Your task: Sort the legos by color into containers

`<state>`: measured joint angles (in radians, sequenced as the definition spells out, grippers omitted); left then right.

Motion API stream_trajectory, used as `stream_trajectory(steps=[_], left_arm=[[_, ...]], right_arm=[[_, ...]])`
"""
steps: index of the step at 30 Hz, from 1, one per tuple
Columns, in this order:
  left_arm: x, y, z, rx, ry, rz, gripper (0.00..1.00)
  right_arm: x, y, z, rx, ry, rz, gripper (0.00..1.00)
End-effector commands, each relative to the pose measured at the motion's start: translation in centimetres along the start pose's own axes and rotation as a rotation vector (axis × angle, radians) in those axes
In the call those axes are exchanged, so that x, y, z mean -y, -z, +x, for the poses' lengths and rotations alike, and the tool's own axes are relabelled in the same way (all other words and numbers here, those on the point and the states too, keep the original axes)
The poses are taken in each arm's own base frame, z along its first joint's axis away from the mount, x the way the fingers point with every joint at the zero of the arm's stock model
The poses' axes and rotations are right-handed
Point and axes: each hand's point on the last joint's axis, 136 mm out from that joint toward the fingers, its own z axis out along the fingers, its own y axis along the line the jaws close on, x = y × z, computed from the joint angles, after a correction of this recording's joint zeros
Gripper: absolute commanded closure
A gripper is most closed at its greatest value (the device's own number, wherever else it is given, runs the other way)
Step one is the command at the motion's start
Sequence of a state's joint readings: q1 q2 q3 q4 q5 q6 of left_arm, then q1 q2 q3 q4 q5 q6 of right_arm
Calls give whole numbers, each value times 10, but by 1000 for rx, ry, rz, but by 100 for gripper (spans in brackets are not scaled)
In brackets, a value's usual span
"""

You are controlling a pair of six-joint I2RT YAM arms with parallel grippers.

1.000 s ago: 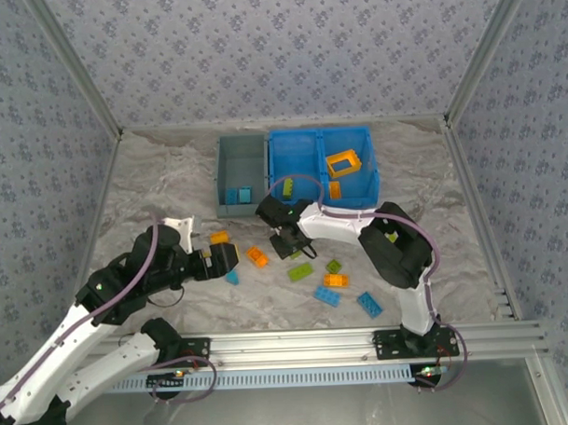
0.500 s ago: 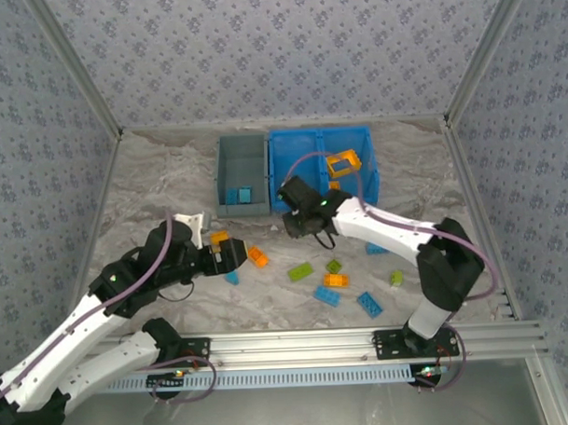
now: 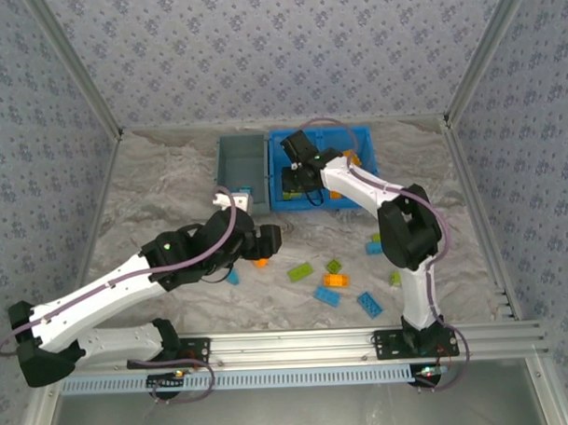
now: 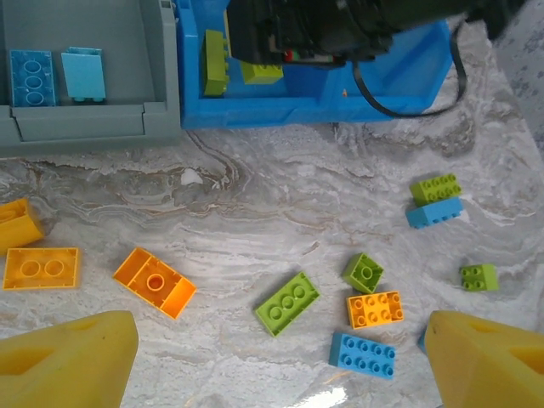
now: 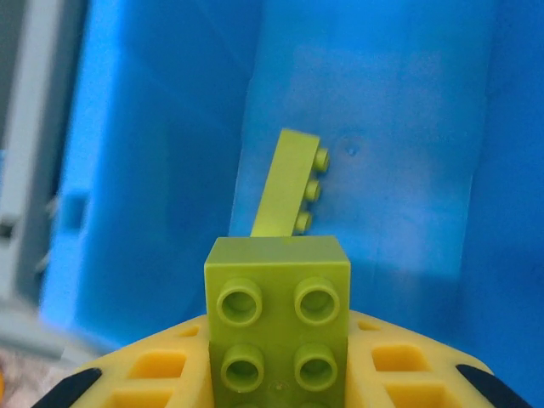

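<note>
While the right hand (image 5: 278, 378) grips a lime green brick (image 5: 278, 314) above the left compartment of the bright blue bin (image 5: 399, 153), a low release beside the lime brick (image 5: 289, 183) inside looks wisest.

Three walls are enclosing the work area. The back wall (image 3: 278, 54) is standing at 12 o'clock, the left wall (image 3: 30, 156) at 9 o'clock and the right wall (image 3: 534, 148) at 3 o'clock. All three are carrying grey-blue wallpaper with a small repeating floral print. Two aluminium posts are slanting up the corners, one at 11 o'clock (image 3: 74, 66) and one at 1 o'clock (image 3: 479, 52). The table top (image 3: 153, 189) is showing a marbled grey-and-white finish. An aluminium rail (image 3: 298, 343) is running across the near edge at 6 o'clock, with a plain grey panel (image 3: 300, 412) lying below it. Light is falling evenly. In the left wrist view, a small glare patch (image 4: 336, 395) is showing at 6 o'clock.
</note>
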<state>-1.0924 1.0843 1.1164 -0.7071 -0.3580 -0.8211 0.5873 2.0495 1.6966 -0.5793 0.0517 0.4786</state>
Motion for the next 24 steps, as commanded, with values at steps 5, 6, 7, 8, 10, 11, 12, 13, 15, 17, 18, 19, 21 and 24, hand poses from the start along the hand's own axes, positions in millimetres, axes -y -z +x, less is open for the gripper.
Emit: stream_trajectory(steps=[5,6,7,8,10,11,12,13,15,17,18,19,21,24], left_arm=[[4,3,-7,34,-31,-29,12],[3,3,-7,36,-33,-31,12],[3,4,-8,37,-34,-30,12],[3,4,-7,35,-36,-31,12],[1,4,-6,29,-40,-41,12],[0,4,-5,28,-40,-45,12],[-1,4,-4,25,-39,-50,12],[-3,4,-3,21,-38,-53,12],[-6,4,-1,16,-33,-63,12],[-11,6,1,15,-28,-76,12],[-13,6,2,12,-29,-82,12],[-16,8,3,11,-29,-91,13],[-23,10,5,7,-32,-117,13],[-35,15,8,-6,-30,-153,13]], right_arm=[[16,-25,2,-94,-87,37,69],[14,-28,3,-100,-83,34,67],[13,-30,3,-104,-81,29,65],[11,-30,3,-105,-77,27,62],[8,-27,-1,-96,-70,18,56],[7,-23,-3,-87,-67,14,53],[4,-17,-7,-73,-61,8,50],[0,-9,-11,-56,-54,3,48],[-4,8,-20,-19,-39,2,45],[-8,28,-28,20,-27,3,44],[-10,40,-32,41,-19,3,44],[-11,53,-36,69,-9,8,45],[-15,81,-43,125,8,8,46],[-18,125,-46,214,37,-1,47]])
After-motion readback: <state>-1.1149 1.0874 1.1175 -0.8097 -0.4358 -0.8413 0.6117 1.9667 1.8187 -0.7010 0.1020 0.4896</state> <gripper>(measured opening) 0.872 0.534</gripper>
